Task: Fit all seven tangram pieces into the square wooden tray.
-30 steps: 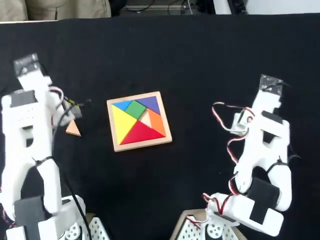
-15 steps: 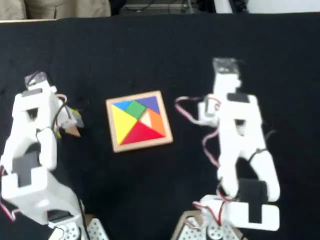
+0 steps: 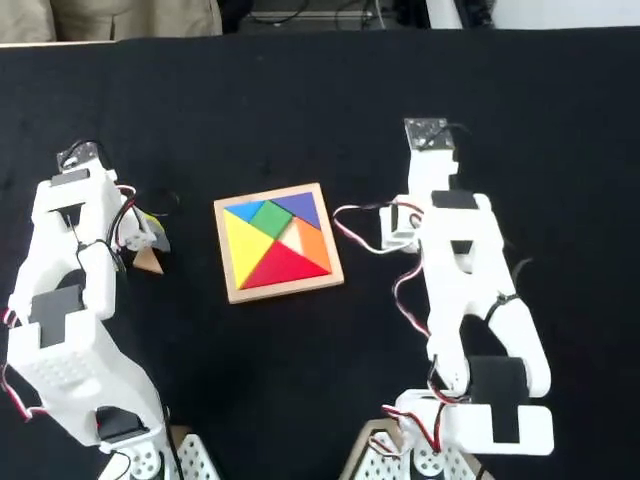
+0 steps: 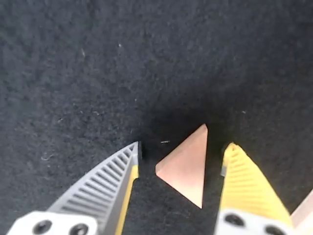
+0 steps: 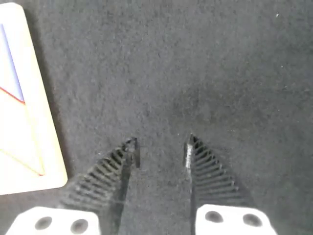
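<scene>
Nearest me, toward the worktop's [image 3: 500, 90] left edge, my left claw [image 4: 183, 145] has come down around the small triangle [image 4: 185, 166] over the last second — the arm folded in while the piece lay where it was. The jaws stand wide, one on each side of it, with black cloth showing on both sides, so I hold nothing yet. A little farther in, at the middle of the worktop, the tray [image 3: 225, 250] carries six coloured pieces with one pale triangular gap [image 3: 292, 238] toward its right side. My right claw [image 5: 161, 147] has swung in from the worktop's right side and now hangs just beside the tray's right edge, partly open over bare cloth and empty. I take this to be the last piece: close on the triangle, carry it over, turn it to suit the gap — the right claw seems placed to steady the tray.
</scene>
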Available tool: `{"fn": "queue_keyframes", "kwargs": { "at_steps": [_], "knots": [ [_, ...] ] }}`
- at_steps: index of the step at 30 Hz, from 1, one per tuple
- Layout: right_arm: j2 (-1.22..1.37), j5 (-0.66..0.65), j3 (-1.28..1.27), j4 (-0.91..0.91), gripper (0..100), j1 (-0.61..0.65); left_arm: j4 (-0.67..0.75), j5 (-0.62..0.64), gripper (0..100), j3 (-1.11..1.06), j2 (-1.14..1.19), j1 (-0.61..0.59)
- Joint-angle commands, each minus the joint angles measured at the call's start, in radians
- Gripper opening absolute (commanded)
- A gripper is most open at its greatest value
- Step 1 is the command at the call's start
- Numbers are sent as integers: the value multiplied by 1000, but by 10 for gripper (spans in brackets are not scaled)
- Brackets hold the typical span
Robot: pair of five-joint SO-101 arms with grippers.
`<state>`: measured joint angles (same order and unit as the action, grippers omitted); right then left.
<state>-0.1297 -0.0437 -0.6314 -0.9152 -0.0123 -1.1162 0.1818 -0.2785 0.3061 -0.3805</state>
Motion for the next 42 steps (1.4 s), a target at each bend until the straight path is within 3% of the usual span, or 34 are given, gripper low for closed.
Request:
{"fn": "queue_keyframes", "kwargs": {
  "at_steps": [1, 8, 12, 17, 28, 32, 42],
  "knots": [
    [10, 9, 5, 15, 158, 15, 8, 51, 273, 45, -5, 1],
    [12, 9, 5, 14, 158, 14, -40, 60, 273, 44, -3, 79],
    [12, 9, 5, 11, 158, 14, -37, 121, 262, 47, -3, 71],
    [12, 9, 5, 9, 158, 14, -37, 123, 171, 44, -3, 68],
    [12, 9, 5, 9, 158, 11, -37, 123, 166, 53, -3, 73],
    [12, 9, 8, 15, 158, -52, -41, 121, 166, 67, -15, 79],
    [12, 9, 7, 44, 158, -106, -264, 121, 166, 282, -15, 226]
  ]
}}
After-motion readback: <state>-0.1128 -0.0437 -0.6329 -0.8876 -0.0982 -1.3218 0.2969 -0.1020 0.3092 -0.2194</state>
